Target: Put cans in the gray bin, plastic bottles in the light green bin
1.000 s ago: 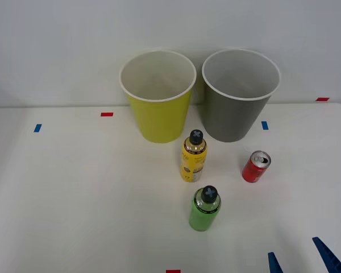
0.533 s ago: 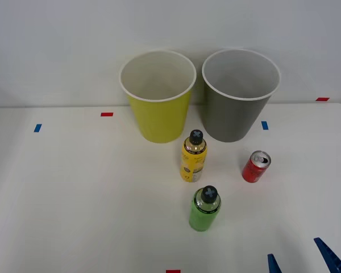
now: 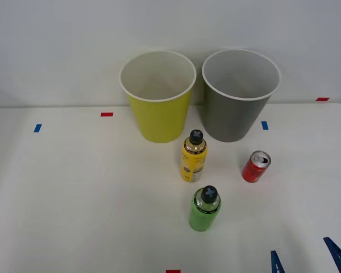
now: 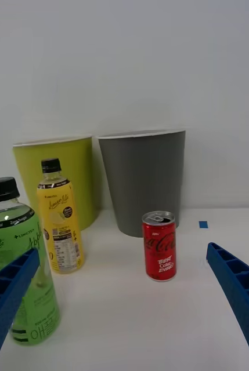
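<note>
Table (image 3: 74,199), white, with small red and blue tape marks scattered across it.

Green bin (image 3: 157,95): upright at the back of the table, left of centre, white rim, white inside. Nothing can be made out within it from the front view, though its floor is not fully seen.

Gray bin (image 3: 240,94): upright just beside the green bin on its right, rims close but apart. Pale inside.

Yellow bottle (image 3: 194,156): upright, black cap, labelled, in front of the gap between the two bins and near the green bin's base.

Green bottle (image 3: 204,208): upright, black cap, nearer the robot than the yellow bottle and slightly to its right, apart from it.

Red can (image 3: 256,166): upright, silver top, in front of the gray bin and to the right of both bottles, well apart from them.

Right gripper (image 3: 308,263): low at the table's near right corner, only the two blue ribbed fingertips (image 3: 337,256) entering the front view from below. Fingers spread wide, holding nothing. In the wrist view the gripper (image 4: 124,301) points level toward the bins, the red can (image 4: 159,246) standing between the spread fingers and ahead of them, untouched; the green bottle (image 4: 20,261) stands just behind the one finger.
</note>
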Controlling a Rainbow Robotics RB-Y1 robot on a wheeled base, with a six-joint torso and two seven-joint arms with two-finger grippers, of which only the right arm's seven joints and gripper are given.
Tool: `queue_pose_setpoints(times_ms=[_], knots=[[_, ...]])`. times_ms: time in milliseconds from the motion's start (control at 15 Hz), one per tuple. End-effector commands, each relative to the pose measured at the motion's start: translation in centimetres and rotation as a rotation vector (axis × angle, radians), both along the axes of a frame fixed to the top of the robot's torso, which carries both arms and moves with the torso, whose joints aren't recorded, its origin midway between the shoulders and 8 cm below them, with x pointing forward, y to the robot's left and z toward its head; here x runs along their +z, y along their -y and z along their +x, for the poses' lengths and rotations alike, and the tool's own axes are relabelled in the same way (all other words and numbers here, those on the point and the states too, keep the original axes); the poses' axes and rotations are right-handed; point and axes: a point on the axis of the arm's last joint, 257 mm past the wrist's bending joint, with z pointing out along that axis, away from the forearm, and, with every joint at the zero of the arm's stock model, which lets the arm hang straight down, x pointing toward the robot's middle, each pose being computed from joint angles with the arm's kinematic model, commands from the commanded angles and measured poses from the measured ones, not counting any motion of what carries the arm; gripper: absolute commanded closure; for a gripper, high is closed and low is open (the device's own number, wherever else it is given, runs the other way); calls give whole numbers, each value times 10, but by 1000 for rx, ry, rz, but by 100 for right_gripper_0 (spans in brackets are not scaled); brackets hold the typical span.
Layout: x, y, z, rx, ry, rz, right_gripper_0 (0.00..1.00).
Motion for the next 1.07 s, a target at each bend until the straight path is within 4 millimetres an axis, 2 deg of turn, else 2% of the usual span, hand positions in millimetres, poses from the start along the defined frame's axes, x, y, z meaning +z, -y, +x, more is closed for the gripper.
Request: queue_pose_setpoints(times_ms=[67, 267, 533, 733, 1067], knots=[[-2, 9, 1, -85, 0, -13, 0], [-9, 14, -3, -109, -16, 11, 0], [-7, 15, -2, -142, -1, 65, 0], [-9, 23, -5, -245, 16, 48, 0], [-9, 28, -6, -260, 17, 28, 0]])
